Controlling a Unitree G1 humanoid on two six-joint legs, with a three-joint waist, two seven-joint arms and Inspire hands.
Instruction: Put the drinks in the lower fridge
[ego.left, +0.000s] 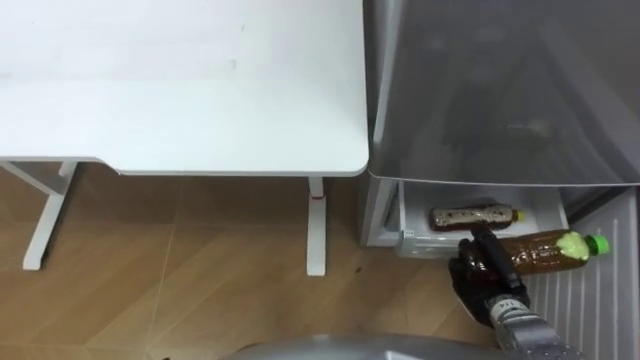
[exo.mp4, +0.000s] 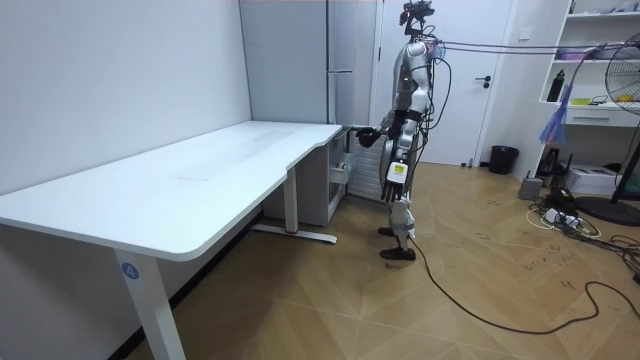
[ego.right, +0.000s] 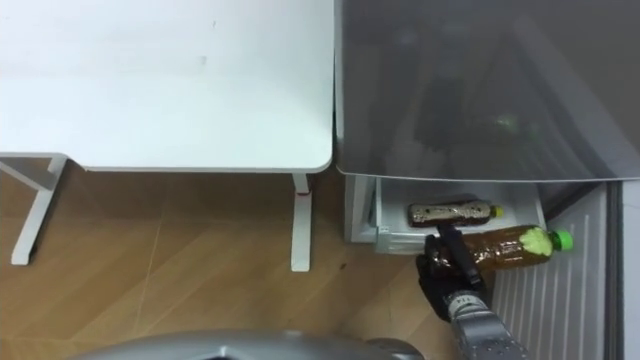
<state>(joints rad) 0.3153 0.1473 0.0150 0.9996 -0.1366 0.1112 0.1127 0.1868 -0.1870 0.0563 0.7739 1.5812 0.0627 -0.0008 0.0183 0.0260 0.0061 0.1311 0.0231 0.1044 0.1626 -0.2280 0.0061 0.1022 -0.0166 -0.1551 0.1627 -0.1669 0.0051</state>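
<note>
The robot stood at the fridge (ego.left: 500, 90), with the desk (ego.left: 180, 90) at its 10 o'clock. Its right hand (ego.left: 485, 275) was low at 4 o'clock, fingers curled round the base end of a brown bottle (ego.left: 545, 252) with the thumb across the top. It held the bottle on its side, the green cap (ego.left: 597, 243) pointing to 3 o'clock. That suited the shallow drawer (ego.left: 408, 222) pulled out at the fridge's foot, where only a bottle lying flat would fit. The other bottle (ego.left: 470, 215) lay the same way inside, just at 11 o'clock of the held one. Gripping the base probably left the neck free to go in first. The held bottle hung near the drawer's front edge and was not yet inside.
</note>
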